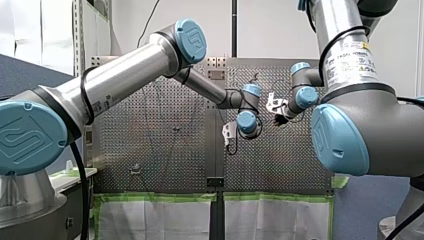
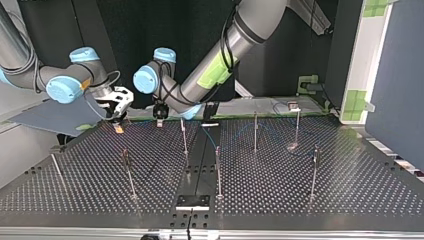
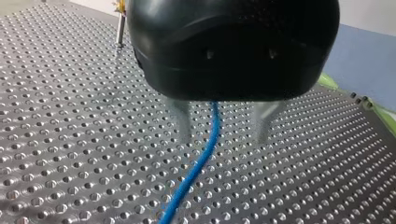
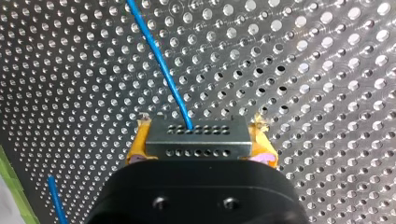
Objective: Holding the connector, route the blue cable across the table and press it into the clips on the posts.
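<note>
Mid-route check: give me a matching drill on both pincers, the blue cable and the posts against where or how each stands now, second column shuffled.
Things:
1. my left pincer
2. my right pincer
3. blue cable
4. posts

States:
a. upright on the table
b. shut on the connector
c. open, gripping nothing
d. comes out of the connector's face

Pairs: 1-c, 2-b, 3-d, 4-a
</note>
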### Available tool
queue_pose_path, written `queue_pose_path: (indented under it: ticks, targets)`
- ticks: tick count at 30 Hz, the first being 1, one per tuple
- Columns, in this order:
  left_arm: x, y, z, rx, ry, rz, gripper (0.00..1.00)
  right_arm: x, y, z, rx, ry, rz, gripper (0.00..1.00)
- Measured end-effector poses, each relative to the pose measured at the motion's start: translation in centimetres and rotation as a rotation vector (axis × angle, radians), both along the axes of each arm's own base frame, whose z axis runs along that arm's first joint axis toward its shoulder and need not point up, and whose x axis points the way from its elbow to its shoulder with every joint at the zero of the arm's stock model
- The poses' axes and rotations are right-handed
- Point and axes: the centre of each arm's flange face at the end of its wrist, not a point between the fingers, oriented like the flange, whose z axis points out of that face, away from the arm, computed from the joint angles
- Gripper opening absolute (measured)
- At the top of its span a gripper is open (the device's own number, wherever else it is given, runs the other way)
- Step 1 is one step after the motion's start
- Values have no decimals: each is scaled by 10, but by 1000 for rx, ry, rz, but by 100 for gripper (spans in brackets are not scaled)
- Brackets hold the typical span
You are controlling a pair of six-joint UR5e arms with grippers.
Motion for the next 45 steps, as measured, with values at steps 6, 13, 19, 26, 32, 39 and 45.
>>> queue_pose_path:
  ticks: [6, 13, 19, 26, 32, 39, 45]
  targets:
    - [-1, -1, 1, -1, -5, 1, 0, 0, 0, 0, 1, 0, -1, 0]
    - [-3, -1, 4, 4, -3, 9, 0, 0, -1, 2, -6, 0, 1, 0]
    - [-9, 3, 33, 4, -18, 48, 0, 0, -7, 17, -18, -3, 2, 0]
    - [-19, 4, 78, -20, -61, 81, 0, -3, -6, 51, -48, -25, 12, 0]
    - [-32, 1, 116, -41, -93, 71, 0, -2, -1, 79, -77, -53, 51, 0]
    - [-46, -2, 147, -67, -118, 57, 0, -2, 6, 106, -100, -72, 69, 0]
    - [-49, -1, 161, -82, -128, 58, 0, -2, 9, 124, -116, -79, 71, 0]
